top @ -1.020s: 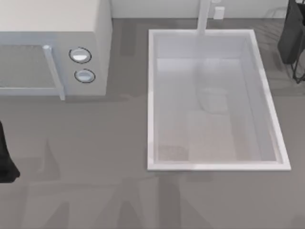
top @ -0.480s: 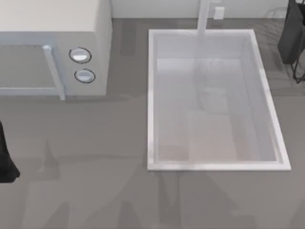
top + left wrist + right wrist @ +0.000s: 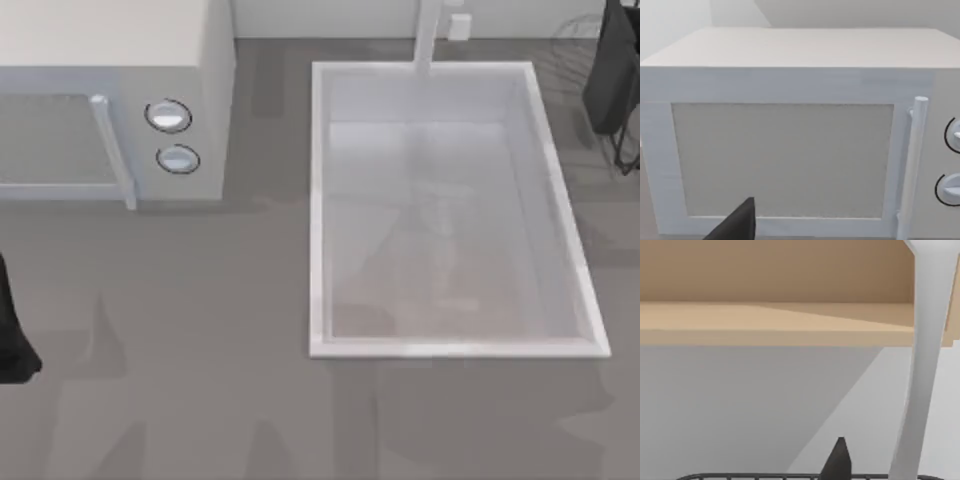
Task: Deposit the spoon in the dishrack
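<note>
While dishrack [image 3: 612,85] is sitting far right, my right arm is looking over its wire rim, probably nearer; grip state untellable.

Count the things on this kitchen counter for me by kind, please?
Microwave: 1
Microwave knobs: 2
Sink basin: 1
Faucet: 1
Dishrack: 1, seen partly at the top view's right edge
Total: 6

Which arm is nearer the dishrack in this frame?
Right. The right wrist view looks just over the dishrack rim, with a finger beside it. The left arm sits at the table's far left edge, facing the microwave.
</note>
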